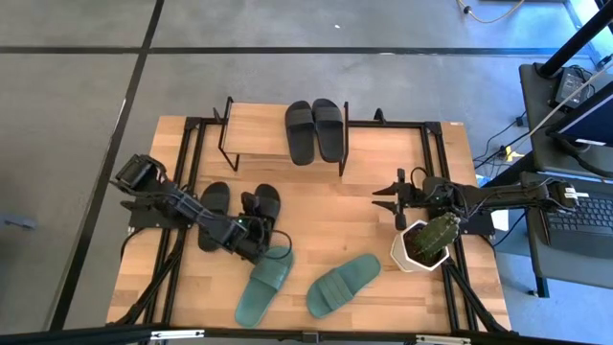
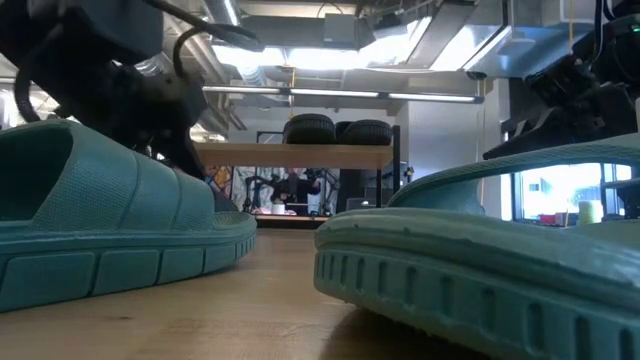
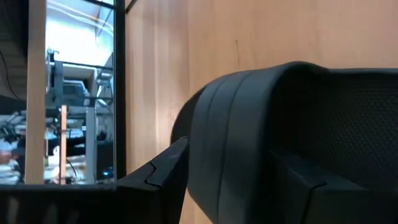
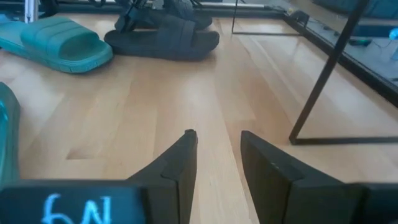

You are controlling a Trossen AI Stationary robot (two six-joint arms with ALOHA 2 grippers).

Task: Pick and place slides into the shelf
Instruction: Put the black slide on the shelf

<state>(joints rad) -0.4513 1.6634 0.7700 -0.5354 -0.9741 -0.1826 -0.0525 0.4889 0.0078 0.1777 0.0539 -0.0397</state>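
Note:
Two black slides (image 1: 313,129) lie side by side on the shelf's wooden top (image 1: 254,134). Two more black slides (image 1: 213,216) (image 1: 261,206) and two teal slides (image 1: 265,285) (image 1: 343,284) lie flat on the table. My left gripper (image 1: 251,235) is at the strap of the right-hand black slide on the table. That slide fills the left wrist view (image 3: 280,124). My right gripper (image 4: 217,140) waits near the table's right edge (image 1: 397,201). It is open by a narrow gap and holds nothing. My left gripper is closing on the black slide at its strap. One finger (image 3: 165,171) lies against the outer side of the strap's edge (image 3: 202,134). The other finger shows on the strap's other side. From above, the slide looks to be lying on the table.
A white pot with a cactus-like plant (image 1: 426,244) stands just near of my right gripper. The shelf's thin black legs (image 4: 323,81) rise from the far half of the table. Bare wood (image 1: 335,220) lies between the arms. The teal slides fill the low view's foreground (image 2: 110,220).

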